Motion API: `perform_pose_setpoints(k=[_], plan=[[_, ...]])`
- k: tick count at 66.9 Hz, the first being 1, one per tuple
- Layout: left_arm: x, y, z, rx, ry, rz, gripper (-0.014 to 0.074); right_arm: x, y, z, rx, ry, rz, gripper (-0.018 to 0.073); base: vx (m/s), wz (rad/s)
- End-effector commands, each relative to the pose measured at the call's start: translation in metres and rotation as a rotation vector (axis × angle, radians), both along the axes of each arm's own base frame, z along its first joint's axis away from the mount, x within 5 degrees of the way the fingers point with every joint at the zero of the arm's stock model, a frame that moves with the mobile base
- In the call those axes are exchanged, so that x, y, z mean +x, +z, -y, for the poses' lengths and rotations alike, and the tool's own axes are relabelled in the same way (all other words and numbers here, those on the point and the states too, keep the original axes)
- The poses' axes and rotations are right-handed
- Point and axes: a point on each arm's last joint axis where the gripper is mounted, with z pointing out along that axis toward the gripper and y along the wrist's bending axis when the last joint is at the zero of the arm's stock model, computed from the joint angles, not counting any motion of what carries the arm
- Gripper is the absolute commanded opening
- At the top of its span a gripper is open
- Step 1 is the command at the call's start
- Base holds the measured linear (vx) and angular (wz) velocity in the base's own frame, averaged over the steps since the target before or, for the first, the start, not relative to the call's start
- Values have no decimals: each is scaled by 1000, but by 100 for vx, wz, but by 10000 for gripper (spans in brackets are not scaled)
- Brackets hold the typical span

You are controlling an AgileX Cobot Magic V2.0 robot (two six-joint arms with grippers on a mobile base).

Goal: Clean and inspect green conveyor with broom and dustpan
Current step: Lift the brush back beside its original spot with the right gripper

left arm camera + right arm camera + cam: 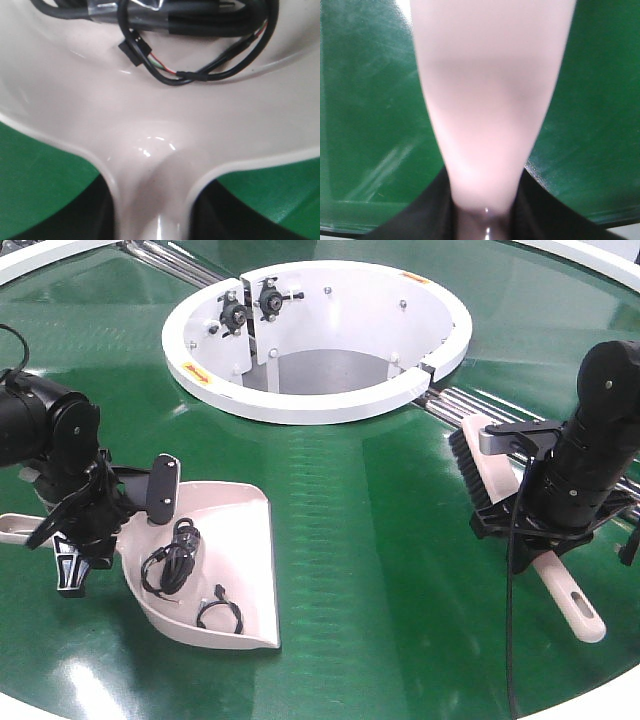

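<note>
1. exterior front-facing view: white hub [300, 405] sits mid-far on the green conveyor [340, 500]; silver rails [470, 405] run out from under it.
2. dustpan [240, 540] lies flat on the belt, near-left of the hub and well apart from it.
3. left gripper [85, 540] is clamped on the dustpan handle, on the pan side away from the hub. left wrist view shows the handle neck [150, 200] pinched between dark fingers [75, 222].
4. two black cable coils [170, 560] lie inside the pan. one carries a small black connector [134, 51].
5. broom [570, 592] is near-right of the hub, bristle end toward the hub beside the rail, slotted end pointing away. can't tell if the bristles touch the belt.
6. right gripper [530, 540] is closed around the broom handle mid-length. right wrist view confirms the handle [490, 100] is gripped over green belt.
</note>
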Motion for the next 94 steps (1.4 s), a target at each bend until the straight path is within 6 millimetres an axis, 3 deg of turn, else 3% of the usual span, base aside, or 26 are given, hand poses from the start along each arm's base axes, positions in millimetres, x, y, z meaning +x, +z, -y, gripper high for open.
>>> perform_pose_setpoints(k=[1,65,78,94], plan=[[1,22,3,-32,5,80,-6,-2,22,1,13,10,88,-4,0,0],[1,21,3,-40,9,77,15,-3,22,1,13,12,72,-4,0,0],[1,21,3,-37,11,70,138,-3,22,1,12,13,72,-4,0,0],[0,21,3,-43,25,66,425,-2,22,1,12,13,80,-4,0,0]])
